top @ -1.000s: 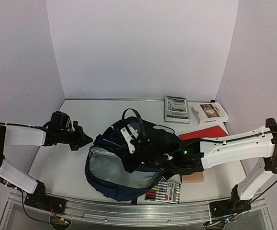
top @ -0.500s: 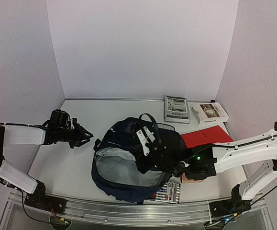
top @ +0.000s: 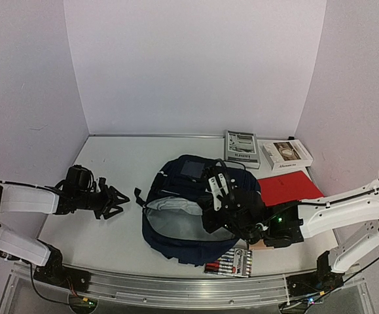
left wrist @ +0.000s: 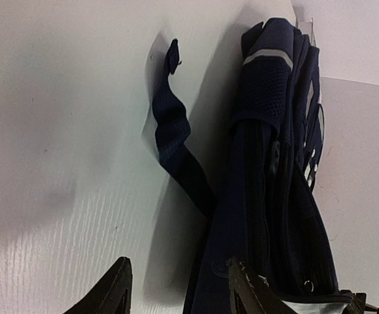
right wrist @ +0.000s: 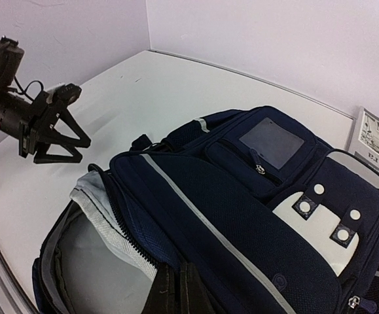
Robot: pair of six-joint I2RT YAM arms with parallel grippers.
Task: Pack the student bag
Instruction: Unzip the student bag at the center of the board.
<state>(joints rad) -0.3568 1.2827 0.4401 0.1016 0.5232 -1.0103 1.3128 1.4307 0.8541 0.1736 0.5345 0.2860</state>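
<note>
The student bag [top: 176, 226], navy with grey stripes and light patches, lies in the middle of the table with its main compartment unzipped and the grey lining [right wrist: 91, 261] showing. My right gripper [top: 223, 224] is shut on the bag's zipper edge [right wrist: 137, 252] at the mouth, with its fingers [right wrist: 176, 294] pinched together on the fabric. My left gripper [top: 118, 203] stands open to the left of the bag, apart from it, with nothing between its fingers [left wrist: 118, 291]. In the left wrist view a loose dark strap [left wrist: 176, 140] trails from the bag [left wrist: 274, 163] across the table.
Two books [top: 241, 149] [top: 285, 154] lie at the back right. A red folder [top: 284, 188] lies right of the bag. A marker pack [top: 232, 263] and a pinkish block [top: 264, 244] sit near the front edge, beside the right arm.
The right gripper has dragged the bag to the right and turned it. The left gripper has opened and drawn back toward the near left, away from the bag.
</note>
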